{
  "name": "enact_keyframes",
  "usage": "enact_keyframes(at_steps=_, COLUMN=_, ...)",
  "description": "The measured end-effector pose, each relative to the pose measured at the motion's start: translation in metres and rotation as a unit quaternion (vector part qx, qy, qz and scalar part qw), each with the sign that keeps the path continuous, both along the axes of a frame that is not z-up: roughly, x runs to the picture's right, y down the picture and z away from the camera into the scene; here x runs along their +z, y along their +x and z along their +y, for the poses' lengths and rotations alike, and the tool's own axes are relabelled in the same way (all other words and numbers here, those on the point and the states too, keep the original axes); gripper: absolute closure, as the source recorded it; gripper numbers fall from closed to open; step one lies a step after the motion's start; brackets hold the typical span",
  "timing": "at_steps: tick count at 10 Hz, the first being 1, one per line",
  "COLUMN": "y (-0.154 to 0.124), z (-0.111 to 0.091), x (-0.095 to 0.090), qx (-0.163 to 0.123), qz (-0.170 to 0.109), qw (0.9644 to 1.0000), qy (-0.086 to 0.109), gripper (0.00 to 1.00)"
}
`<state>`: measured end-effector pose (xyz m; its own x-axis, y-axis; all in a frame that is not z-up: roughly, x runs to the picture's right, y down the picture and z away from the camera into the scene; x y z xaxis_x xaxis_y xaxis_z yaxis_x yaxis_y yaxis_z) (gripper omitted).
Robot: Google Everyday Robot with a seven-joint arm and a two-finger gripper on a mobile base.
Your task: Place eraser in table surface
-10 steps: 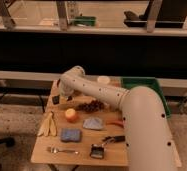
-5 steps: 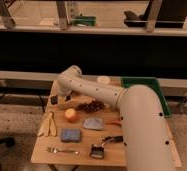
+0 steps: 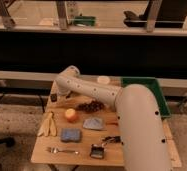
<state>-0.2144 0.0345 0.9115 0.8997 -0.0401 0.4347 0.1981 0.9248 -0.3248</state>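
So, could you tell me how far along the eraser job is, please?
Nothing looks finished yet. The arm is stretched to the far left corner of the table, and the gripper sits low there with its fingers open and empty. Picking up the eraser, setting it down, releasing it and pulling back are left.

The place looked like a robotics lab or office test area; a small light tan wooden tabletop (image 3: pixel 82 150) stood on speckled flooring before a long dark low wall topped with glass panels in metal posts; a dark office chair (image 3: pixel 152 14) sat beyond it; the white arm's gripper (image 3: pixel 55 96) hung at the table's far left edge.
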Motion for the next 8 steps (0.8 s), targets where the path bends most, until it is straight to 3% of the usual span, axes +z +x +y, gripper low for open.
enact_keyframes(at_steps=8, y=-0.0061, z=0.0079, x=-0.0029, qx=-0.004, qz=-0.007, qw=0.9999, qy=-0.008, gripper=0.2)
